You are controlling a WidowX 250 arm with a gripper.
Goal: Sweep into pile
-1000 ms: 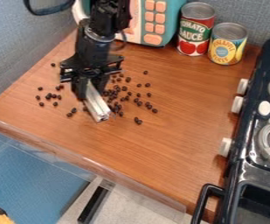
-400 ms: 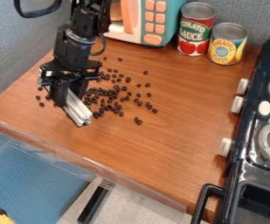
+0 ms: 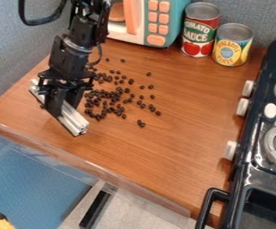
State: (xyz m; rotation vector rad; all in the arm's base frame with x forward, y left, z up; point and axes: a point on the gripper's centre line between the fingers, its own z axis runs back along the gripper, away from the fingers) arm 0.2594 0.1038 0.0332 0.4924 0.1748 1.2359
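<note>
Tall red-labelled can (image 3: 200, 38), shorter yellow-and-blue-labelled can (image 3: 231, 47): one to two o'clock, lettering on both. Teal-and-white toy microwave (image 3: 177, 22), twelve o'clock, cut off above. Black two-finger gripper (image 3: 64, 106), nine o'clock, clamped on silver metal bar (image 3: 74, 121), its middle partly hidden. Small dark round beans (image 3: 105, 102) scattered at bar's three o'clock; densest nearby.

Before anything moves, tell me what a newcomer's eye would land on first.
Probably the dark beans scattered on the wooden counter. Beside them, at picture left, the black tool holds a silver bar. A red can and a yellow can stand at the back, near the toy microwave.
</note>
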